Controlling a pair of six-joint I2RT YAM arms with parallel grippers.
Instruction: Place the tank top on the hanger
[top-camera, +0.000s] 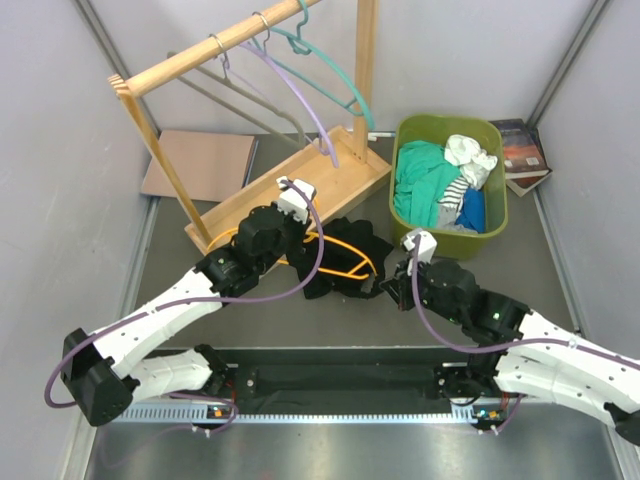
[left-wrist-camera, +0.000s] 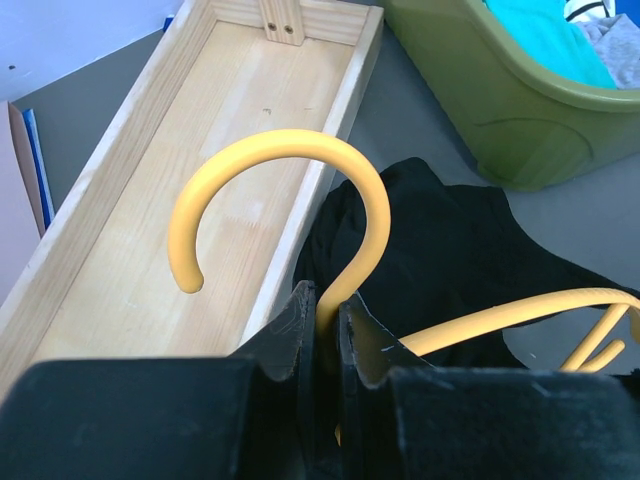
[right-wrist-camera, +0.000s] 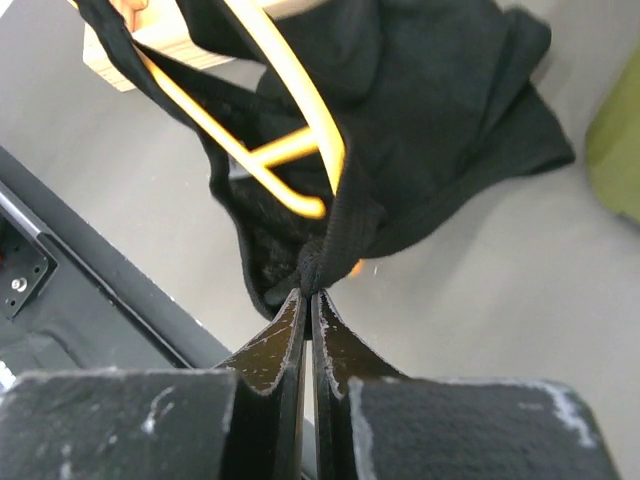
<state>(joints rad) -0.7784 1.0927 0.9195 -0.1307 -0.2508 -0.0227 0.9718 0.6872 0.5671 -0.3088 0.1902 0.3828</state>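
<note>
Where hanger (left-wrist-camera: 290, 142) curves, soft tank top (left-wrist-camera: 450, 250) drapes.

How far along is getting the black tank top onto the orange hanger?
Done: left gripper is shut on the thin orange plastic hanger below its hook. In hand: right gripper pinches a strap of the small black fabric tank top, looped around one hanger arm. Left: the other arm looks bare, so that shoulder needs seating.

The soft sleeveless tank top (left-wrist-camera: 450, 250) was plain black, the thin plastic hanger (left-wrist-camera: 285, 143) orange-yellow, the plastic tub (top-camera: 455, 243) olive green, one cloth (top-camera: 453, 192) inside striped white and grey.
</note>
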